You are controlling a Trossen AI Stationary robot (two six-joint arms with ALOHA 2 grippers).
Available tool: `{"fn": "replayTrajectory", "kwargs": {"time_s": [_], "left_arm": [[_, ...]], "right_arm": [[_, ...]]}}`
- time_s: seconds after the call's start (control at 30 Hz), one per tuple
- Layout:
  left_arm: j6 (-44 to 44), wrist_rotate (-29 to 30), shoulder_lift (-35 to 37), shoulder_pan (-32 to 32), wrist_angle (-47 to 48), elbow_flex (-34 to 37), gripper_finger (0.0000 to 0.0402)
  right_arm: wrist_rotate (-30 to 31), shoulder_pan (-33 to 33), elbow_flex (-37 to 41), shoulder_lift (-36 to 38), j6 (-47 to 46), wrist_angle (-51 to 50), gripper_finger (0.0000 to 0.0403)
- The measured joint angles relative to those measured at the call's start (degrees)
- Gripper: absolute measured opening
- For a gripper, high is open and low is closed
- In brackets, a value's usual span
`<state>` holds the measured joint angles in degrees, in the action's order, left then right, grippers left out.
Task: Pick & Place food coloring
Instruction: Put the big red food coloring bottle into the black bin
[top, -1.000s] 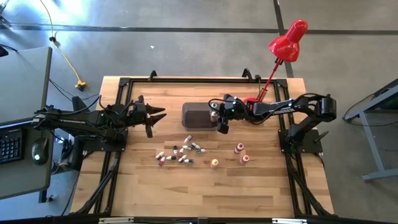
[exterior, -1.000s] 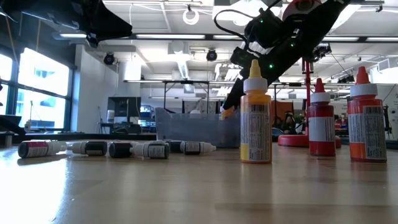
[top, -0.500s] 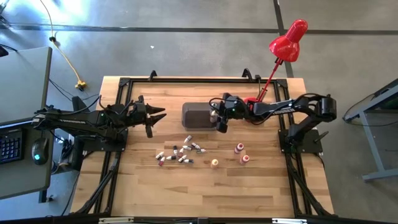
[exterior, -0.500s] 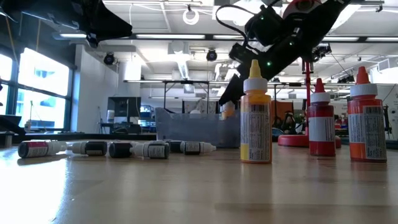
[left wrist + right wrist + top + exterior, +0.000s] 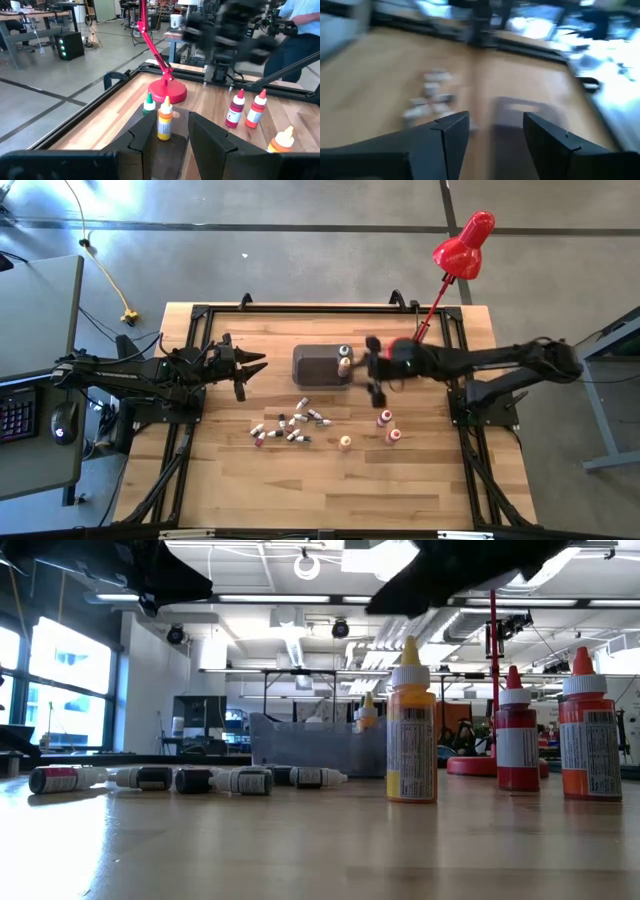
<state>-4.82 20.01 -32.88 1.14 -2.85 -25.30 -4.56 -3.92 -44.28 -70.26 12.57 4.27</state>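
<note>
The dark grey bin [image 5: 315, 368] stands mid-table. A yellow-capped food coloring bottle [image 5: 345, 360] stands upright at its right end, with a green-capped one [image 5: 148, 104] beside it. My right gripper [image 5: 374, 370] hovers open and empty just right of the bin, raised above the table; nothing lies between its fingers in the wrist view [image 5: 495, 135]. Several slim vials [image 5: 290, 425] lie on the wood nearer the front. One yellow bottle [image 5: 345, 442] and two red bottles [image 5: 385, 418] stand to their right. My left gripper [image 5: 250, 368] waits open and level, left of the bin.
A red desk lamp has its base [image 5: 405, 345] on the table behind my right arm, and its head [image 5: 463, 245] reaches past the far edge. Black frame rails [image 5: 190, 340] run along the table's sides. Bare wood lies toward the near edge.
My right gripper has let go of the yellow-capped bottle, which now stands upright in the bin's right end. The gripper has risen and drawn back toward the table's right edge, tipping nearer to level.
</note>
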Motion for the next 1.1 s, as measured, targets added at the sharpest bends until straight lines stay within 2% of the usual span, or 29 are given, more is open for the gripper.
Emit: {"fn": "replayTrajectory", "kwargs": {"time_s": [0.07,0.3,0.43,0.53,0.63,0.8,1.1], "left_arm": [[0.00,0.00,-0.02,0.01,0.02,0.00,0.0111],[0.00,0.00,-0.01,0.00,0.01,0.00,0.0111],[0.00,0.00,-0.02,-0.01,0.00,0.00,0.0111],[0.00,0.00,0.00,0.00,0.00,0.00,0.0111],[0.00,0.00,-0.02,0.01,0.02,0.00,0.0111],[0.00,0.00,-0.02,0.01,0.00,0.00,0.0111],[0.00,0.00,0.00,-0.01,0.00,0.00,0.0111]], "right_arm": [[1.49,4.07,-0.01,1.54,-2.49,-5.27,0.0181],[16.89,15.96,0.01,4.58,-14.24,-20.55,0.0181],[20.97,20.17,0.07,5.18,-18.57,-24.18,0.0181],[26.26,22.93,0.12,5.12,-20.79,-26.65,0.0181],[30.08,24.11,0.12,5.14,-28.08,-29.68,0.0181],[29.23,25.56,0.12,5.66,-36.64,-35.21,0.0181],[25.57,26.22,0.21,5.31,-38.24,-37.73,0.0181]]}}
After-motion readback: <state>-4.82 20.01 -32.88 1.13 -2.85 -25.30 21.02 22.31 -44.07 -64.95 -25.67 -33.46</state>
